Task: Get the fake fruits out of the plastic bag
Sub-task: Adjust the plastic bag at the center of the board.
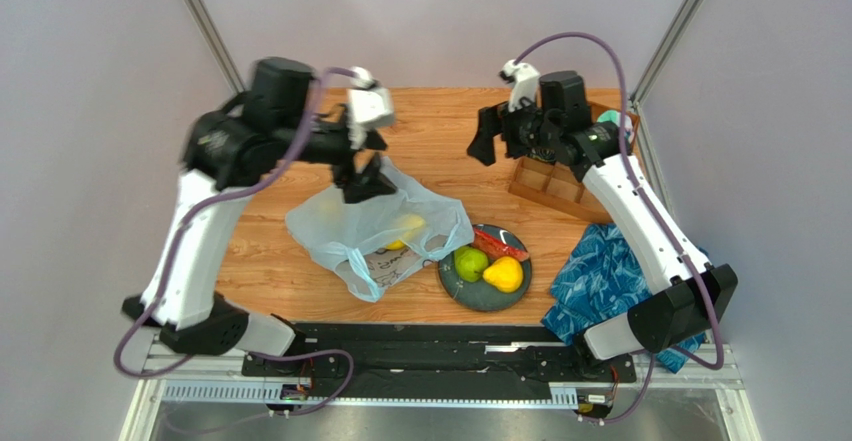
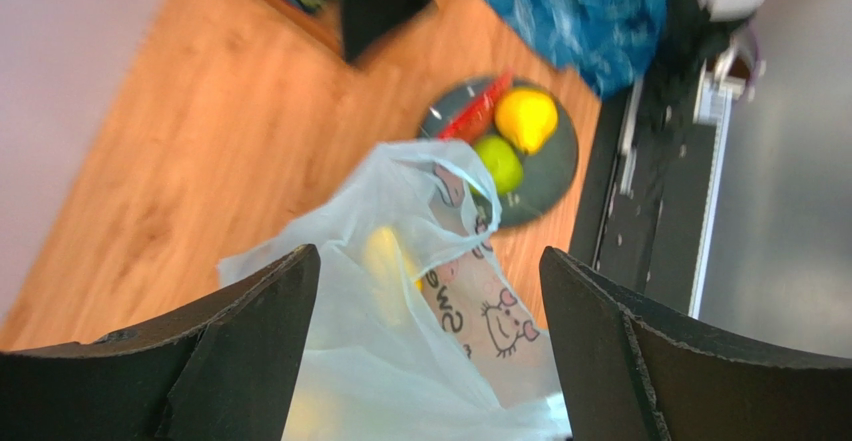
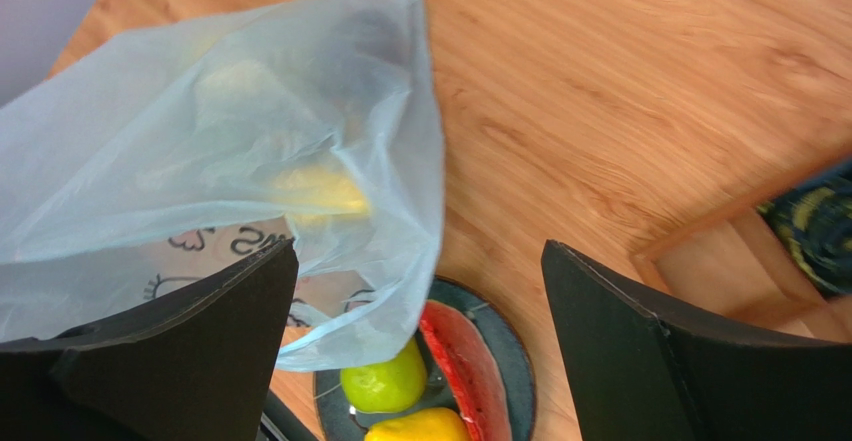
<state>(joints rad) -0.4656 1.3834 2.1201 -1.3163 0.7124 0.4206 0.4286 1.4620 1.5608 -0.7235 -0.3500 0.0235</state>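
While the plastic bag [image 1: 375, 226] lies slumped on the wooden table [image 1: 440, 136], left of centre, the left jaws stand wide open directly over its raised far end, gripping nothing. In the left wrist view, bag film shows below and between the fingers [image 2: 250, 341], unpinched. Whether a fingertip touches the film, I cannot tell. A pale yellow fruit [image 1: 405, 229] shows through the film, inside the bag. The right jaws are also wide open and empty, held above the far table, well apart from the bag. A dark plate [image 1: 480, 301] sits at the bag's right edge. On it are a green fruit [image 1: 470, 262], a pointed yellow fruit [image 1: 504, 274] and a watermelon slice [image 1: 497, 245]. A blue patterned cloth [image 1: 600, 276] lies right of the plate. A wooden divided tray [image 1: 560, 183] stands far right.
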